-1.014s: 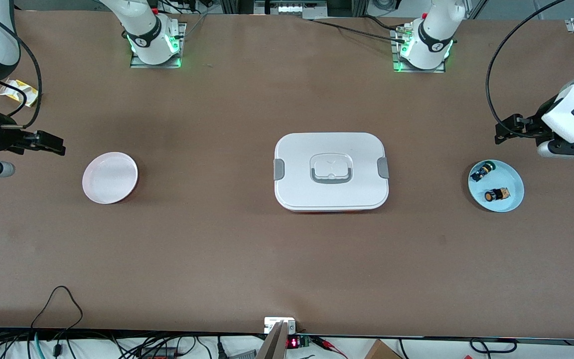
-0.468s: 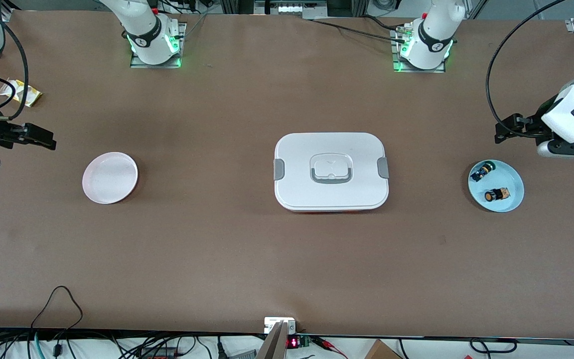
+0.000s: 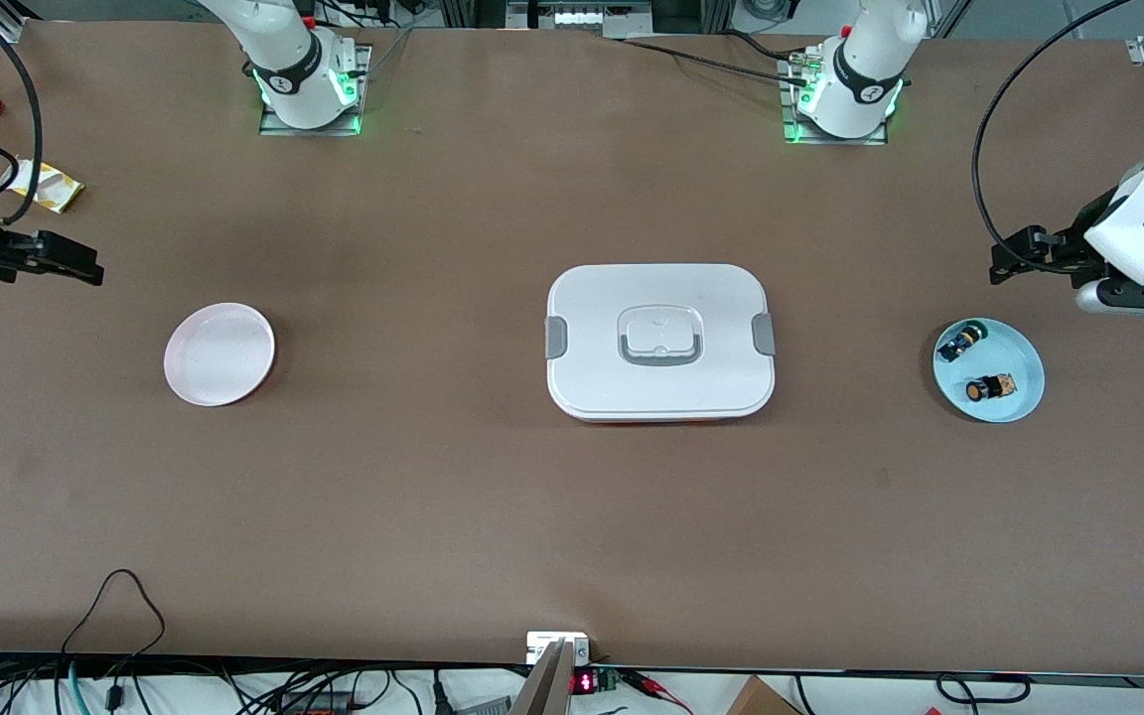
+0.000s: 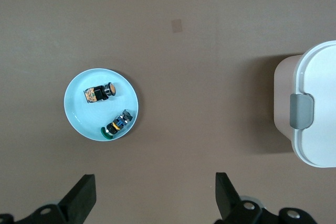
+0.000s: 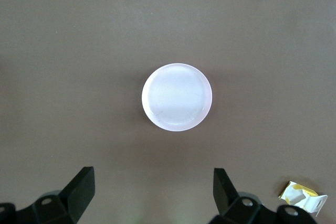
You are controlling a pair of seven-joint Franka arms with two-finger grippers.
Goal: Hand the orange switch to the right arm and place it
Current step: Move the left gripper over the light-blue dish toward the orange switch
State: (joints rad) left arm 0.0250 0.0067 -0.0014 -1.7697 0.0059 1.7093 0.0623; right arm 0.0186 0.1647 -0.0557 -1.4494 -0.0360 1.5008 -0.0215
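Matte brown table (image 3: 433, 477), round-capped orange switch (image 3: 989, 387), glossy blue dish (image 3: 1024, 397)

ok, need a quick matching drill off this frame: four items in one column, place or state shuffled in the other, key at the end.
Items:
1. orange switch
2. green-capped switch
3. pink plate
4. white lidded box

Places or states:
A. bare, at the right arm's end of the table
B. on the blue plate, the nearer of two to the front camera
C. closed, mid-table
D. on the blue plate, farther from the front camera

Pairs: 1-B, 2-D, 3-A, 4-C

The left gripper is open above the table by the blue plate; the right gripper is open near the pink plate.
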